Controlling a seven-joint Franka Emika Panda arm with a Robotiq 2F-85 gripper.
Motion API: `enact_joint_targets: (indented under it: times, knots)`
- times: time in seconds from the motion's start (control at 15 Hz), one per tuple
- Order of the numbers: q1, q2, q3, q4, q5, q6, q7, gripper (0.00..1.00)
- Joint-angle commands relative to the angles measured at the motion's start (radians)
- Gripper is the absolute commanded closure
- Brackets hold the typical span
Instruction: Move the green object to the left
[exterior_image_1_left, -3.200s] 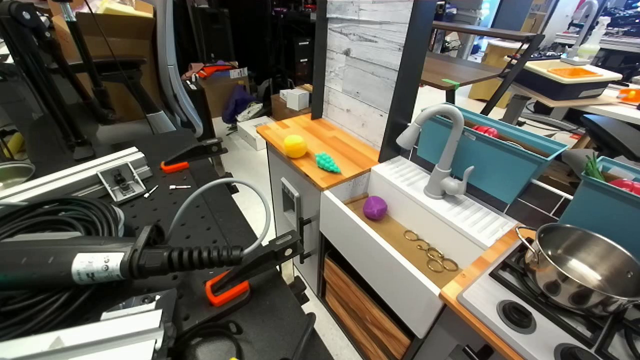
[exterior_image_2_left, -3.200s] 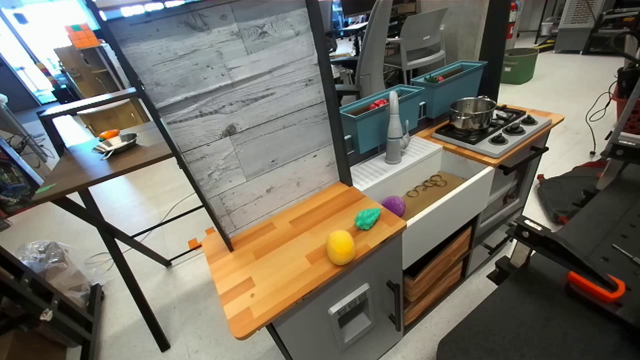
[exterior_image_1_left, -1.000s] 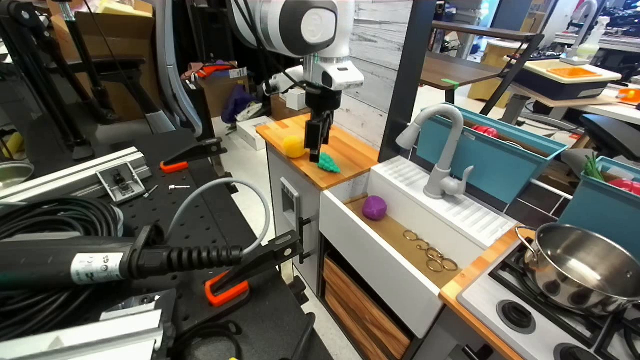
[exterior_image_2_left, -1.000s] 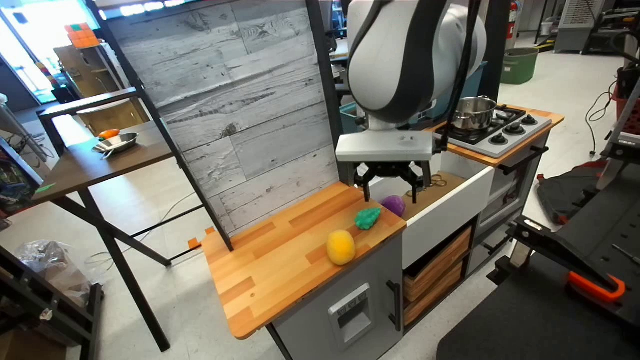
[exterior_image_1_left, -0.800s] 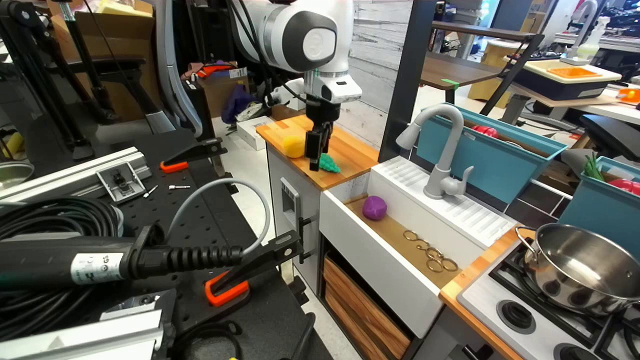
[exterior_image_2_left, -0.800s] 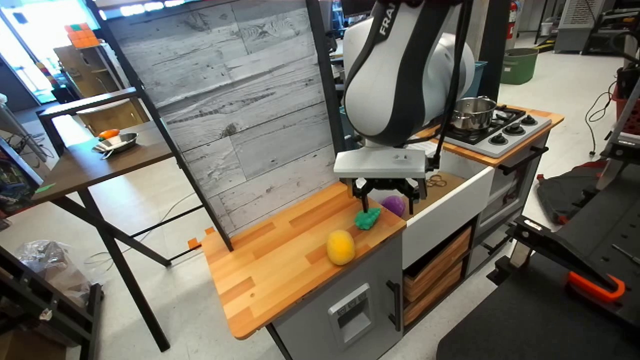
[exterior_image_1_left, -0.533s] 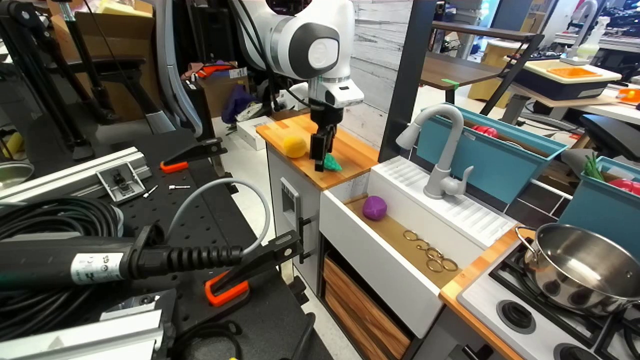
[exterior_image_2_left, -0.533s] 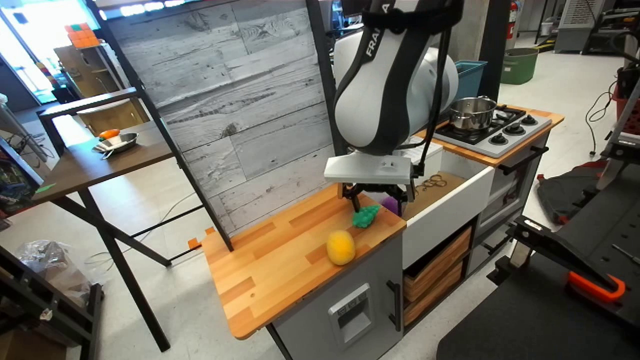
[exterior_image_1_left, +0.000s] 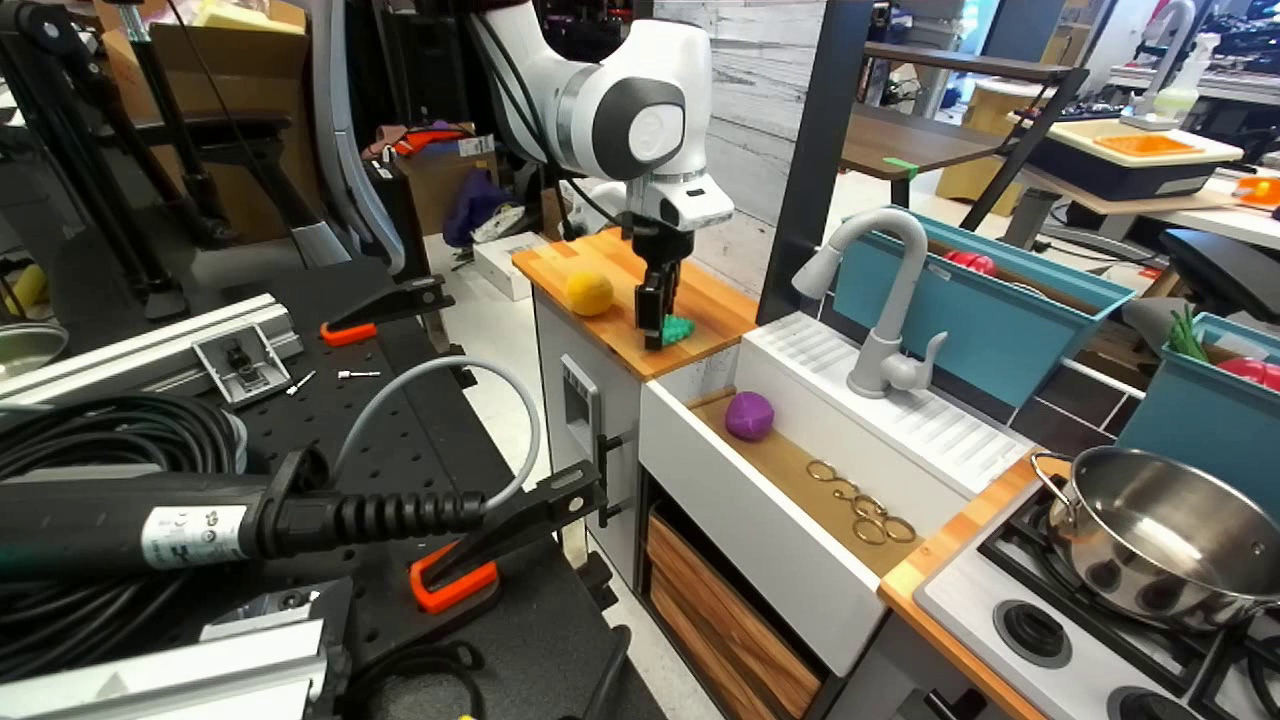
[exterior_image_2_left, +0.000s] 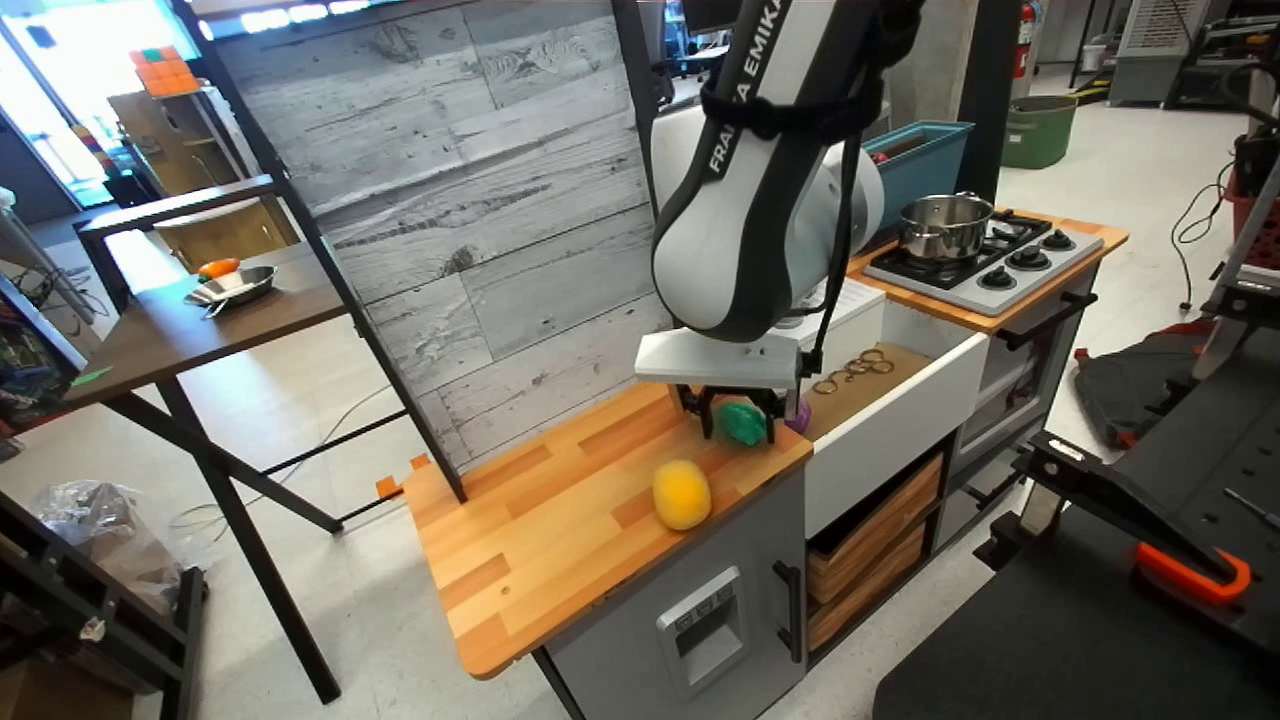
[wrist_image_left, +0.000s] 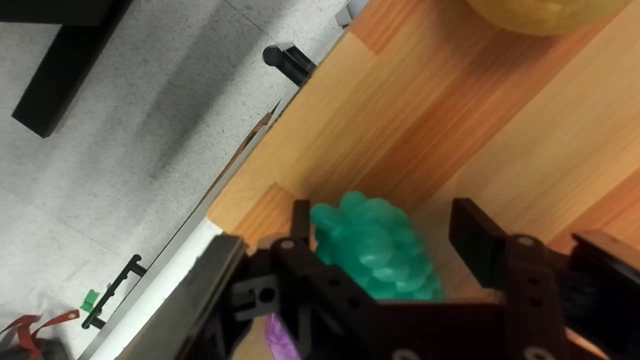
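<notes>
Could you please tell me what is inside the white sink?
The white sink holds a purple piece and several gold-coloured rings, on a brown bottom. The strip right behind its front wall and anything beneath the purple piece are hidden.

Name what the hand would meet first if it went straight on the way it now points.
Probably the counter: the open hand points down at it, with the green lump between its fingers. How near they are to the counter is unclear.

Counter (exterior_image_2_left: 560, 530): back walled by panel (exterior_image_2_left: 490, 210).
Yellow piece (exterior_image_2_left: 682, 496): front edge partly blocked.
Green lump (wrist_image_left: 377, 245): parted by gap from one finger (wrist_image_left: 475, 245).
</notes>
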Motion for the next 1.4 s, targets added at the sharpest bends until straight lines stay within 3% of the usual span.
enact_joint_targets:
  times: [0.0, 0.13, 0.2, 0.4, 0.73, 1.0, 1.2, 1.33]
  knots:
    - [0.017, 0.052, -0.025, 0.063, 0.008, -0.005, 0.017, 0.58]
    - [0.015, 0.035, -0.03, 0.055, 0.005, 0.0, 0.013, 0.72]
    - [0.008, 0.016, -0.026, 0.041, 0.008, -0.001, 0.005, 0.74]
    - [-0.033, -0.081, 0.021, -0.026, 0.025, 0.017, -0.051, 0.74]
    - [-0.085, -0.125, 0.135, 0.019, 0.115, 0.121, -0.085, 0.74]
    - [-0.101, -0.082, 0.198, 0.082, 0.16, 0.126, -0.133, 0.74]
    - [-0.148, -0.013, 0.271, 0.139, 0.19, 0.05, -0.231, 0.74]
    - [-0.153, 0.048, 0.278, 0.193, 0.206, 0.006, -0.266, 0.74]
